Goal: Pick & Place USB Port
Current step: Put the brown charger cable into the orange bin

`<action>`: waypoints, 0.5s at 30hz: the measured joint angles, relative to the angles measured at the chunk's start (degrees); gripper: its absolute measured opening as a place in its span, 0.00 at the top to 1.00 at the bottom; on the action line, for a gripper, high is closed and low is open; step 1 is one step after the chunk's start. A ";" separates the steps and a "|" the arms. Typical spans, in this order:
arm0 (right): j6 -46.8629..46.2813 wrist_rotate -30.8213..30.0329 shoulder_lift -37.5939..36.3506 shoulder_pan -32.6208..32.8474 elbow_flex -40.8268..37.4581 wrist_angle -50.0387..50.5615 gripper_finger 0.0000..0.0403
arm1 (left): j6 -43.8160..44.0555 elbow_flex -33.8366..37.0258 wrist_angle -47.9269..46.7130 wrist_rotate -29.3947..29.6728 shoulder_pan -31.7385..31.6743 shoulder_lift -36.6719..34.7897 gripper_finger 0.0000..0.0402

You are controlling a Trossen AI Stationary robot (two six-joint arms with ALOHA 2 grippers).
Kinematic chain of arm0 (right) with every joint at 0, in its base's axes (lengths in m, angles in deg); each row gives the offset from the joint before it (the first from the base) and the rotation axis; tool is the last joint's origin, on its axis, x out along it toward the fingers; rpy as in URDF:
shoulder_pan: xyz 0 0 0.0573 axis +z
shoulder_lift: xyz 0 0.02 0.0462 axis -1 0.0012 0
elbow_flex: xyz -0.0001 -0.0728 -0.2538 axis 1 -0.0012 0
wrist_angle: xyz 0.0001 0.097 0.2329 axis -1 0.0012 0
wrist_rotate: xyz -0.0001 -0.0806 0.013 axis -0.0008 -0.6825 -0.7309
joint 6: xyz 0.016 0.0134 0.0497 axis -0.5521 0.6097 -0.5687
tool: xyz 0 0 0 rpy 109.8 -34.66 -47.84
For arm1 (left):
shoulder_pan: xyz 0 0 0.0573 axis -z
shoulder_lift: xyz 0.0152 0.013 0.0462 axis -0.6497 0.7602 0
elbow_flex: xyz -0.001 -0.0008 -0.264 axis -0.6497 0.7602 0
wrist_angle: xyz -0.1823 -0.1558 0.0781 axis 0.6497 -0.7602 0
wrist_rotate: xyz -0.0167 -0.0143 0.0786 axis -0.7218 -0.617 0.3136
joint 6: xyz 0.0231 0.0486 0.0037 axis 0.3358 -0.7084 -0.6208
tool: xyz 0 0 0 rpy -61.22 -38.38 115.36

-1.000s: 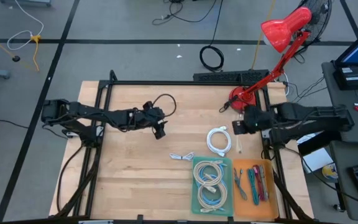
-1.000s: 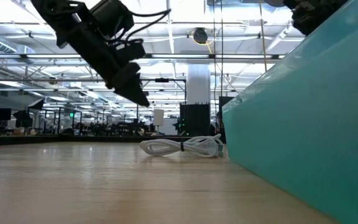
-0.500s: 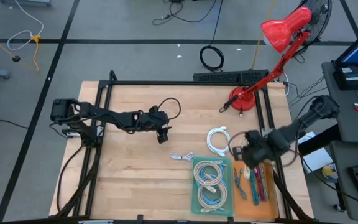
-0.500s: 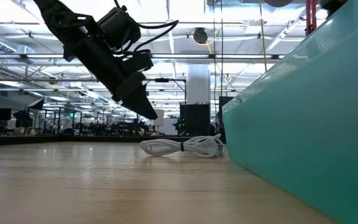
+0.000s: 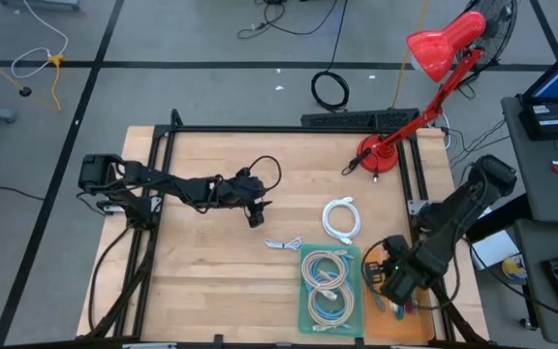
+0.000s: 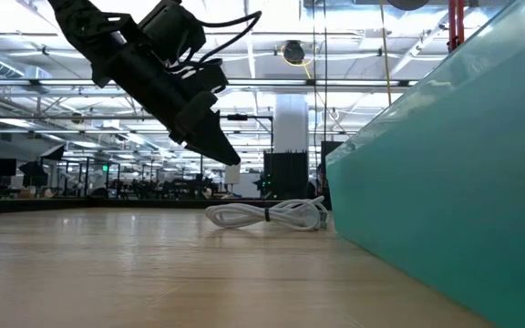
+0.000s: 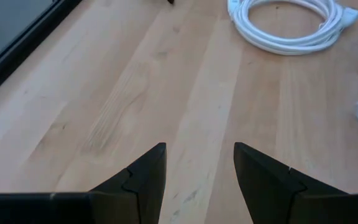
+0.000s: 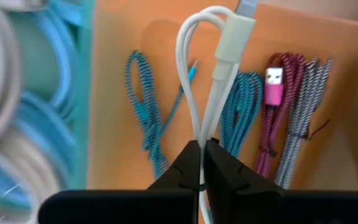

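Since the earlier frame, the right arm has swung from the counter's far right edge down over the orange tray [image 5: 407, 320], and the left arm has reached a little further toward the centre. Right end effector [image 8: 202, 165]: closed on a folded white USB cable [image 8: 199, 93], which hangs just above the orange tray. Left end effector [image 7: 199, 171]: open, empty, hovering over bare wood of the counter [image 5: 211, 262], near a white coil [image 7: 288, 25].

Containers. The orange tray holds braided cables laid side by side: teal [image 8: 143, 124], pink with a pink plug [image 8: 273, 87], and grey [image 8: 303, 106]. A teal tray [image 5: 310, 257], just beside it, holds coiled blue and pale cables [image 5: 327, 286]. A small white cable [image 5: 284, 243] lies loose on the counter beside the teal tray.

Risks, as judged: the grip sits low on the fold, so the plug end may swing and drape over the tray wall on release. Descent could press the end effector onto the cables already there and tangle them. A release too near the shared wall may drop the cable into the teal tray.
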 joint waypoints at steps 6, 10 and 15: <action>0.90 0.67 4.14 -0.39 -0.02 -0.75 1.00 | 0.46 0.00 0.15 0.02 0.77 -0.02 0.52; 1.30 1.15 6.29 -0.29 -0.02 -2.98 1.00 | 0.85 0.02 0.13 0.02 1.62 -0.02 0.52; 2.02 5.20 8.65 -0.29 -0.04 -4.57 1.00 | 0.85 0.00 0.10 0.06 2.32 -0.02 0.52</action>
